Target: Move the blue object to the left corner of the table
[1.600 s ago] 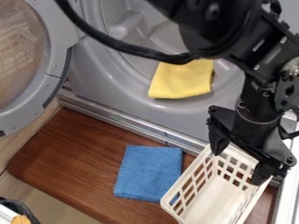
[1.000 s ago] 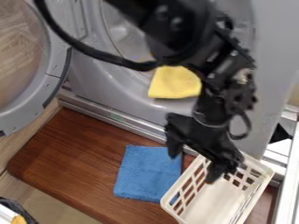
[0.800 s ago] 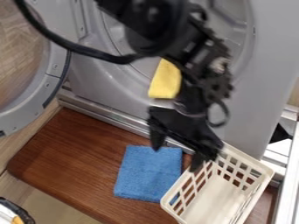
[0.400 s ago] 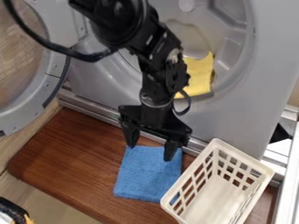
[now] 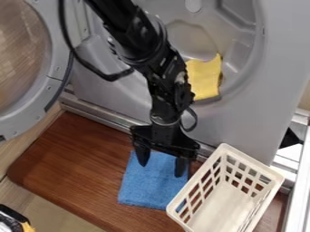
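The black gripper (image 5: 162, 168) hangs over the upper part of the blue cloth, its two fingers apart with nothing between them. The blue cloth (image 5: 148, 188) is a folded rectangle lying flat on the brown wooden table (image 5: 66, 165), just left of the white basket. Its upper edge is partly hidden behind the gripper. Whether the fingertips touch the cloth, I cannot tell. The table's rounded left corner is at the lower left of the view.
A white slatted basket (image 5: 227, 195) stands at the table's right. Behind the table is a grey washer-like machine with a yellow cloth (image 5: 205, 79) in its opening. Its round door (image 5: 51, 86) hangs open at the left. A black and yellow item (image 5: 15, 220) shows at bottom left.
From above the basket, the gripper has moved left over the blue cloth, then slightly down. The cloths and the basket have stayed put.
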`<state>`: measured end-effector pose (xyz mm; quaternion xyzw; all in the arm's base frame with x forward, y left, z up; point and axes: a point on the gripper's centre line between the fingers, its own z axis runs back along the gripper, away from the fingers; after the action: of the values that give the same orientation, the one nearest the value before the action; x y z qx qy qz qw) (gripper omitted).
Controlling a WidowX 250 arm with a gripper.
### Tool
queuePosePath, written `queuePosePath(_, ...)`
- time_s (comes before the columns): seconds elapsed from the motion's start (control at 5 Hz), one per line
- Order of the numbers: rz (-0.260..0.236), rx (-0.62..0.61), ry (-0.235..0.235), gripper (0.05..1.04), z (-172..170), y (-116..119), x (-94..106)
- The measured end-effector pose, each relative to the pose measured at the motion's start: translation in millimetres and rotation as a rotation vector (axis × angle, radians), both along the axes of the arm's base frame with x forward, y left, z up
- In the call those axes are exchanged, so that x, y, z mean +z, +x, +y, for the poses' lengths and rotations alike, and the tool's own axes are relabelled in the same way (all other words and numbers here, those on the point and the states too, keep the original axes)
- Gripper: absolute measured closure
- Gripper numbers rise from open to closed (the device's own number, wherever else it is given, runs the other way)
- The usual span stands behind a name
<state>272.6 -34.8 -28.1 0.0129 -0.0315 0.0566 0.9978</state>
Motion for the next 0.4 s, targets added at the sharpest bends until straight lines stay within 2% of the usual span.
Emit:
queuePosePath(0.2, 0.007, 0.01, 0.006, 0.085, -3.0, 0.6, -14.1)
queuePosePath(0.4, -0.011, 0.018, 0.009, 0.085, -5.2, 7.5, -24.0)
